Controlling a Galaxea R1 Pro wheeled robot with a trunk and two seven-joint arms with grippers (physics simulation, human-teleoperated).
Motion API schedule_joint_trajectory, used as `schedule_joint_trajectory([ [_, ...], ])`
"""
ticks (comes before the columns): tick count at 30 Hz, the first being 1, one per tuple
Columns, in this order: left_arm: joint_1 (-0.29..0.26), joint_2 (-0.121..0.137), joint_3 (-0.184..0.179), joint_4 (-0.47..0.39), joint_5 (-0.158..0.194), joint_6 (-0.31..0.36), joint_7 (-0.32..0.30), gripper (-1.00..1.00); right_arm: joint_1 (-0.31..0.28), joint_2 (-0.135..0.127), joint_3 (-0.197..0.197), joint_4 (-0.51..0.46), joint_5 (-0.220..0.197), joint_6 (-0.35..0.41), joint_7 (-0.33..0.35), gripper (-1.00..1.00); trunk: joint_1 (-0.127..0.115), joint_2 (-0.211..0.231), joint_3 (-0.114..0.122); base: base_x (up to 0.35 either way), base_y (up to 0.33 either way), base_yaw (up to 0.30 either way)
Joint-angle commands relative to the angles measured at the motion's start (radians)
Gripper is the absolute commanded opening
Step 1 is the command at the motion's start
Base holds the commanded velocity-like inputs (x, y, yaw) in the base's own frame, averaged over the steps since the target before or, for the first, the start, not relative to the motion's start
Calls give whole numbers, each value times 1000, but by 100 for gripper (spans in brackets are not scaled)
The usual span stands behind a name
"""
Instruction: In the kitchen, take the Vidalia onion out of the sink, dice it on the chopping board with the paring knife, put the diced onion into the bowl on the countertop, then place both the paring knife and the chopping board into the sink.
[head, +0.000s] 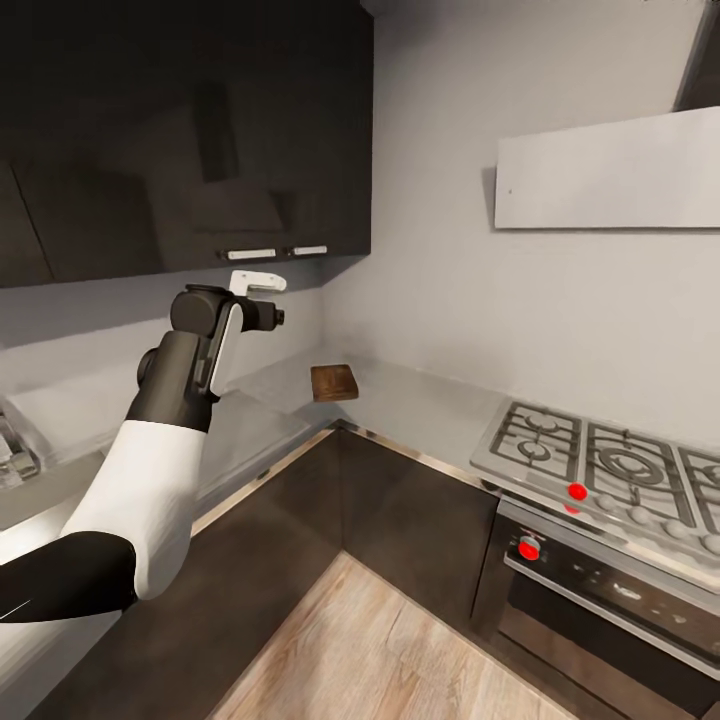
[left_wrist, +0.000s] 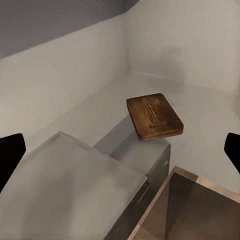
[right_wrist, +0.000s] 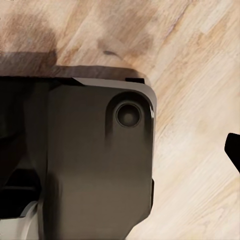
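The dark brown chopping board (head: 334, 381) lies flat on the grey countertop (head: 420, 405) in the corner where two runs meet. My left gripper (head: 258, 283) is raised above the counter, short of the board and to its left. In the left wrist view the chopping board (left_wrist: 154, 116) sits ahead on the countertop (left_wrist: 200, 107), and the dark fingertips (left_wrist: 11, 152) stand at opposite edges, open with nothing between them. My right gripper (right_wrist: 120, 152) points down at the floor, one fingertip (right_wrist: 234, 150) far out at the frame edge, apparently open. The onion, paring knife and bowl are out of view.
A flat steel slab (left_wrist: 70, 185), likely the sink's drainboard, is just below my left gripper. A gas hob (head: 610, 465) with red knobs over an oven is at the right. Dark wall cabinets (head: 180, 130) hang above my left arm. My dark base (right_wrist: 95, 165) stands on wood floor (head: 400, 650).
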Motion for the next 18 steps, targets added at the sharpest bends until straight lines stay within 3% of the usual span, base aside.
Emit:
schedule_joint_trajectory([
  [1,0,0,-1,0,-6,4,-1,100,-1,-1,-2,1,3,-3,3,100,-4,6,1,0,0,0],
  [10,5,2,0,-1,-7,4,-1,100,-1,2,-2,1,2,-4,5,100,-38,69,30,0,0,0],
  [12,6,27,2,13,-6,3,-1,100,-1,2,-3,0,2,-3,5,100,-46,83,36,0,0,0],
  [15,6,36,2,11,-6,3,-1,100,-1,1,-3,1,2,-3,4,100,-57,104,45,0,0,0],
  [18,6,31,4,27,-4,4,0,100,-1,-33,-5,1,0,-4,2,100,-69,125,55,0,0,0],
])
